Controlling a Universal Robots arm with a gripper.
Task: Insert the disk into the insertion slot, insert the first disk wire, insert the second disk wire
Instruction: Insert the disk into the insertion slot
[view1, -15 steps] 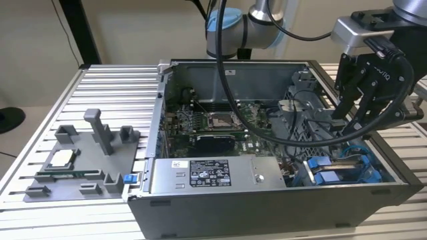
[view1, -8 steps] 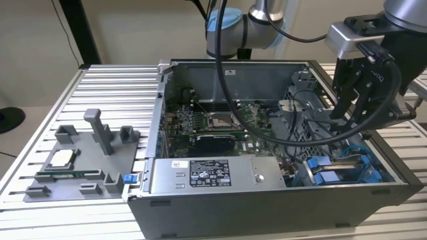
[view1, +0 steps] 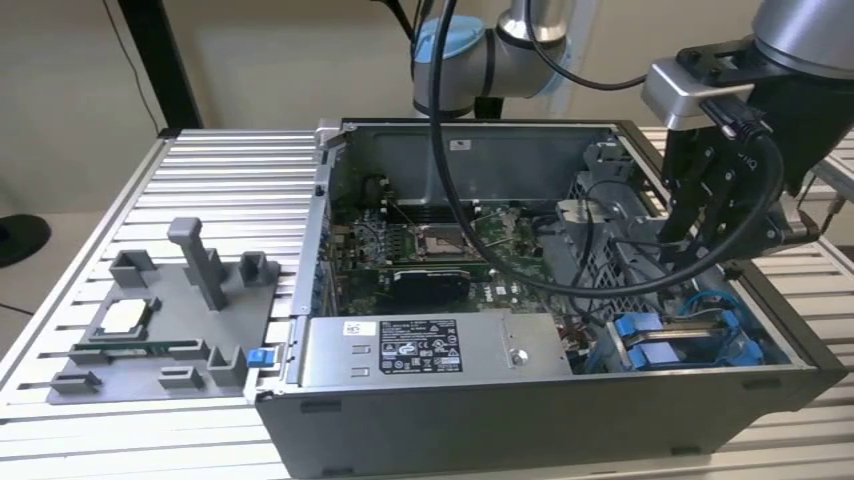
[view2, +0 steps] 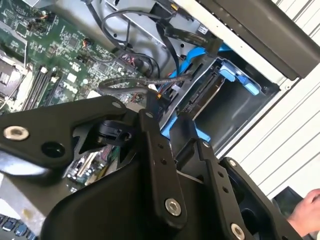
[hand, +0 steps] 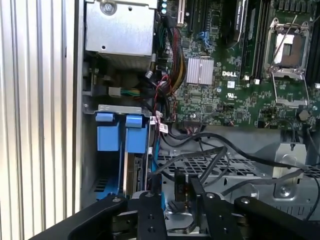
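The disk (view1: 691, 326) sits on edge in the insertion slot (view1: 742, 352) at the case's front corner on the exterior view's right, its blue carrier tabs (hand: 121, 132) facing out. Its silver edge (hand: 131, 172) shows between the blue rails in the first wrist view. My gripper (view1: 678, 238) hangs inside the case, just behind the disk. Its fingers (hand: 153, 210) stand open around the black connector (hand: 181, 184) of a disk wire (view2: 131, 83), a braided cable that runs back toward the motherboard. A blue cable (view2: 192, 62) loops beside the disk.
The grey power-supply box (view1: 427, 350) lies along the case's front wall. The motherboard (view1: 427, 245) covers the case floor, with loose black cables (hand: 235, 150) over a perforated metal cage (hand: 235, 167). A grey fixture (view1: 160, 320) with parts rests on the slatted table. A person's hand (view2: 306, 210) shows outside the case.
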